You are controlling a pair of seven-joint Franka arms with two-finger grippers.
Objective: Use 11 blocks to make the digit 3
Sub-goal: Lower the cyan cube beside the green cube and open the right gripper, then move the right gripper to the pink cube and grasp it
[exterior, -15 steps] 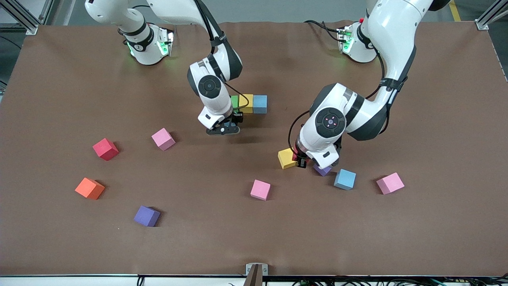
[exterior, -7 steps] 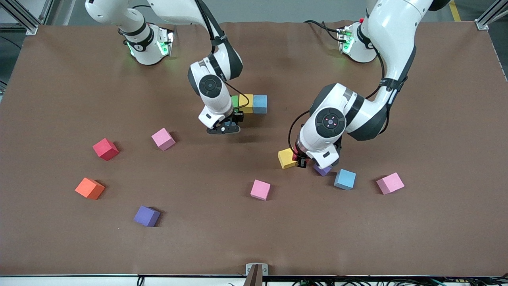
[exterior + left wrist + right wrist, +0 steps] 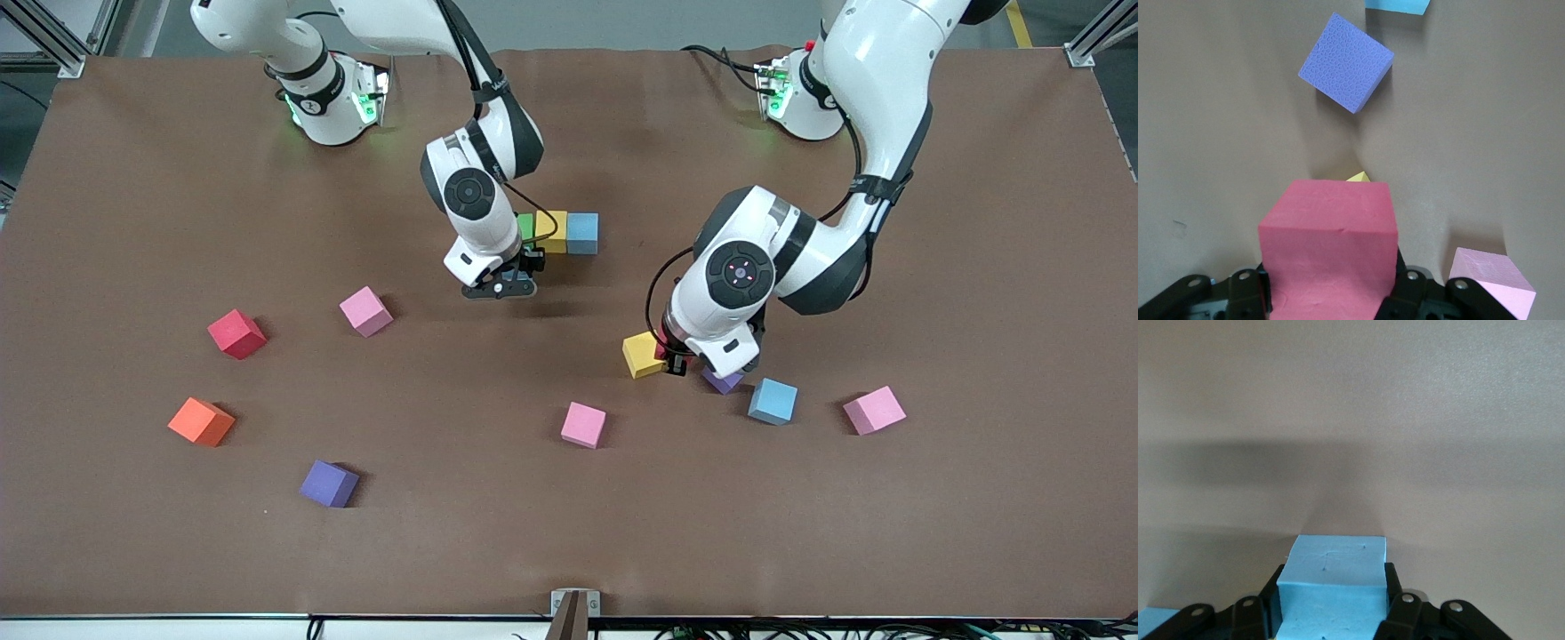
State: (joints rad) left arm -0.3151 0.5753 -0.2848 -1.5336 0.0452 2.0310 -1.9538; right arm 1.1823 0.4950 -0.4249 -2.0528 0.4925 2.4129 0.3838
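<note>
With your right gripper (image 3: 500, 286) clamped on a light blue cube (image 3: 1331, 587) just beside the green-yellow-blue row (image 3: 558, 231), lowering carelessly could shove that row askew, while your left gripper (image 3: 683, 363), clamped on a red cube (image 3: 1328, 250) well apart from the row, could clip the yellow cube (image 3: 642, 354).

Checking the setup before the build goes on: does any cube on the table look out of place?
Yes: one orange cube lies toward the right arm's end of the table, the only one of that colour. The loose cubes sit askew, as scattered pieces would. The row of green, yellow and light blue cubes looks straight.
</note>
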